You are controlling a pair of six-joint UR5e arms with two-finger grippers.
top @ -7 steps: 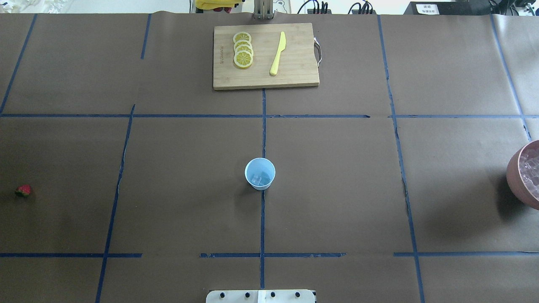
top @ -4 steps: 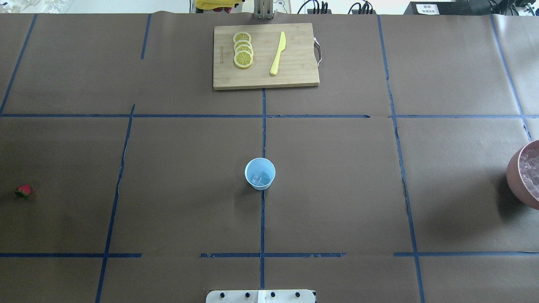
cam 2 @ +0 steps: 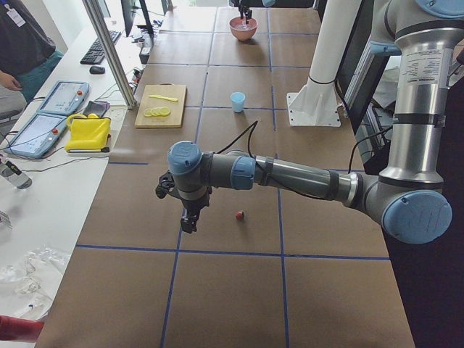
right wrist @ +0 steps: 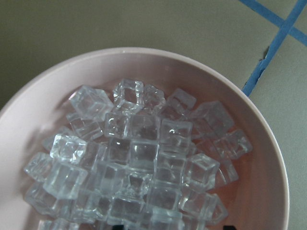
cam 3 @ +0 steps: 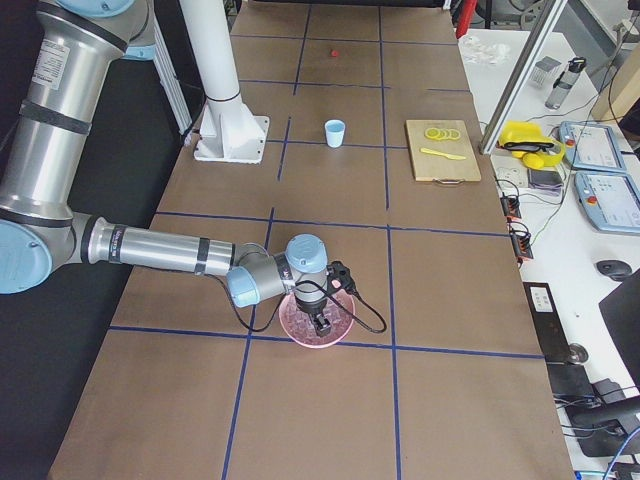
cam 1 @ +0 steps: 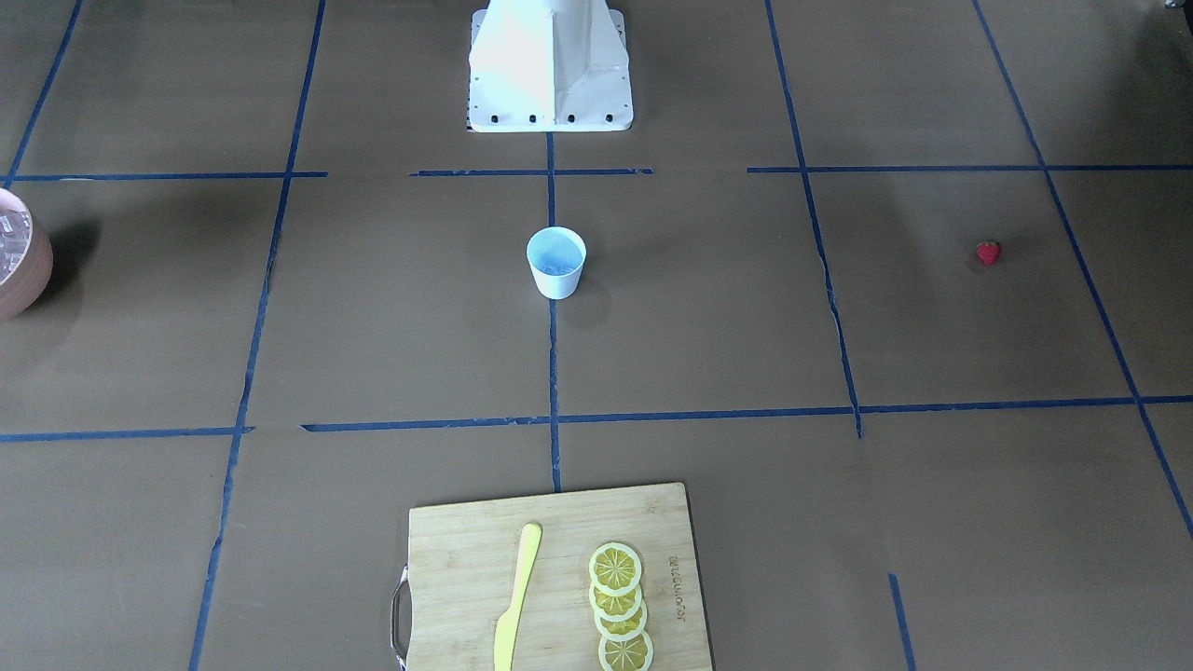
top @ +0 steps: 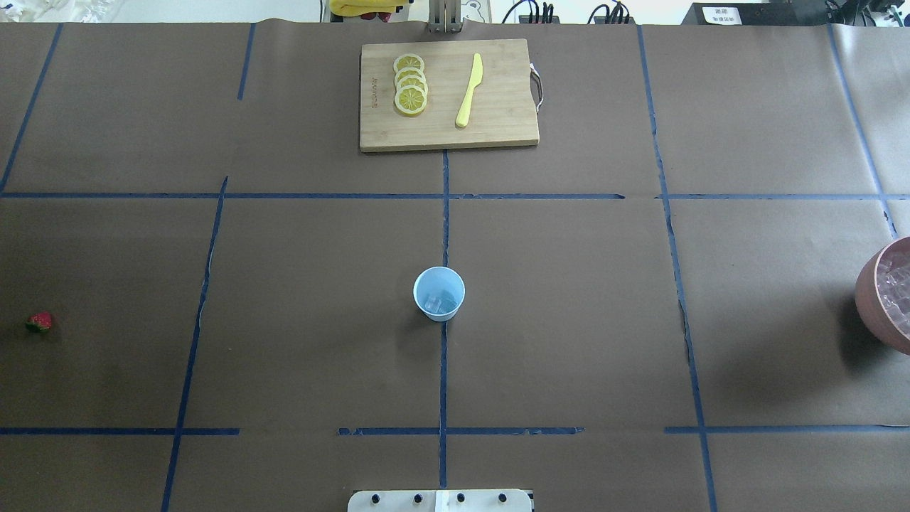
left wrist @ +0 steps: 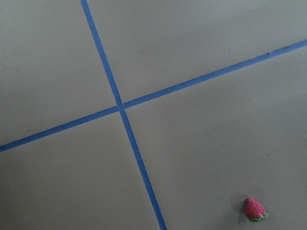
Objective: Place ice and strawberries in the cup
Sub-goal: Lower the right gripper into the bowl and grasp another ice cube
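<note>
Drop the right gripper (cam 3: 321,325) straight onto one top cube of the ice (right wrist: 139,158) directly below, clear of the bowl (right wrist: 268,143) rim. Cannot tell either jaw opening or any hold. Just beside the left gripper (cam 2: 187,225), the strawberry (cam 2: 240,214); well away from both, the cup (top: 439,294).

Glossy ice (right wrist: 139,155), wooden board (top: 506,85), matt paper-covered table (top: 320,284).

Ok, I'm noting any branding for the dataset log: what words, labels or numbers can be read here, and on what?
No text is legible in any view.
Brand mark on the cutting board: too small to read.
White label on the black box: blurred.
Sticker on the left arm: print too small.
Sticker on the right arm: print too small.
</note>
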